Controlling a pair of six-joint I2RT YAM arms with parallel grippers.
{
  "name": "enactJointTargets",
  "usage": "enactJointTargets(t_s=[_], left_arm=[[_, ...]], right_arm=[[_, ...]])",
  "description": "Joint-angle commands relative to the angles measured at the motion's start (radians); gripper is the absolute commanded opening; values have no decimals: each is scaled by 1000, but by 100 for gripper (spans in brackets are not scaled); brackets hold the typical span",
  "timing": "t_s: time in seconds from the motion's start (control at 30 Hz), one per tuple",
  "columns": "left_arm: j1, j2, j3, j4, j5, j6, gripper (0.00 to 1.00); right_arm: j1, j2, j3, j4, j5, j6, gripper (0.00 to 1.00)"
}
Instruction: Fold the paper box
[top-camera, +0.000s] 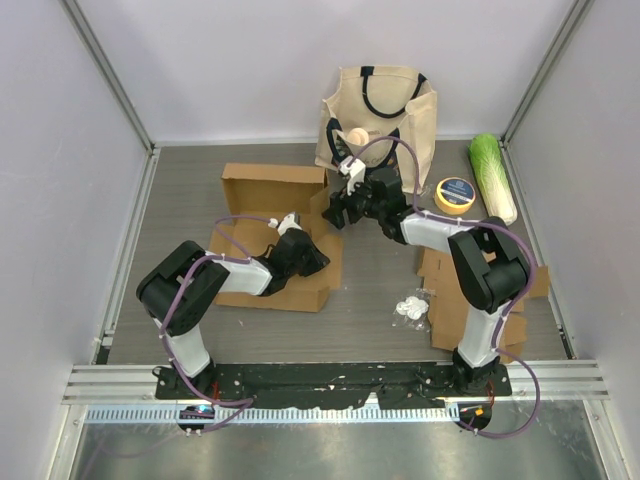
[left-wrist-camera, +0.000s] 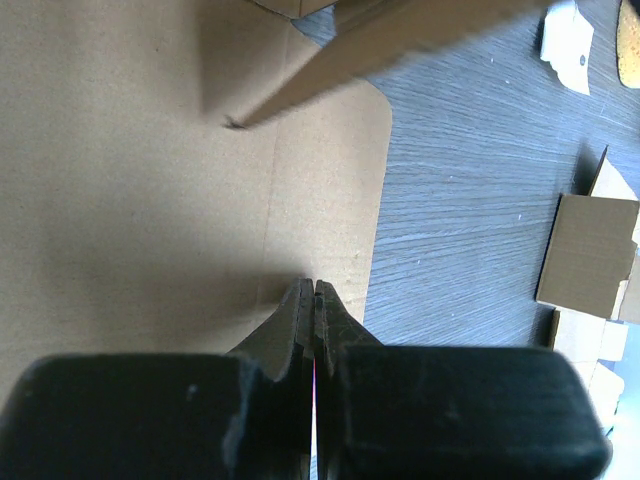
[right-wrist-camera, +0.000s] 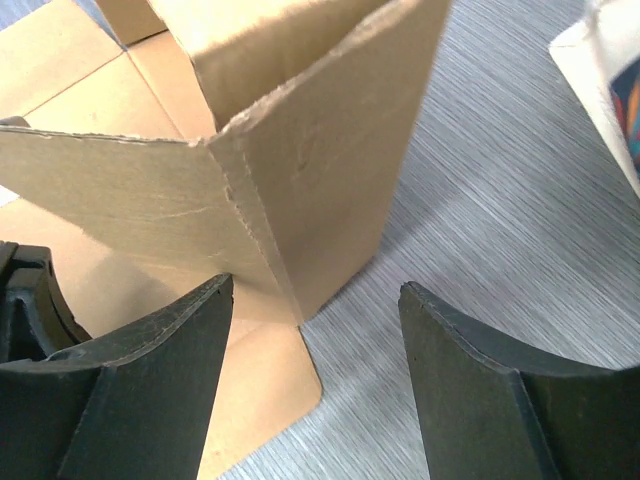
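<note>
Cardboard box (top-camera: 265, 182), part-folded: one; cabbage (top-camera: 493, 176): one

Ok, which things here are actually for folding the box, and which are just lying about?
For the job: cardboard box; left gripper, shut over its flat panel; right gripper, open, facing its upright corner.
Lying about: tote bag; napa cabbage; yellow tape roll; white scraps; spare cardboard pieces.

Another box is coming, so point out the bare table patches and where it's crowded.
Bare table: the back-left corner behind the cardboard box, and the near-centre strip between that box and the white scraps. Crowded: back and right, with the tote bag, tape roll, cabbage and flat cardboard.
</note>
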Motion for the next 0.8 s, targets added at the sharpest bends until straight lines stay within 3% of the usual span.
enactJointTargets(t_s=[0.0,0.1,0.53,0.63,0.77], left_arm=[[-1,37,-17,-76,-10,19,0],[-1,40,-17,-75,-9,19,0],[-1,35,-25,-64,-10,19,0],[-1,31,-31,-56,-13,21,0],[-1,17,-43,-46,-29,30,0]], right_arm=[[35,28,54,80,-13,-22,73],[60,42,65,99,25,-21,73],[178,103,23,357,503,5,72],[186,115,25,391,562,27,66],[222,134,19,437,651,13,46]])
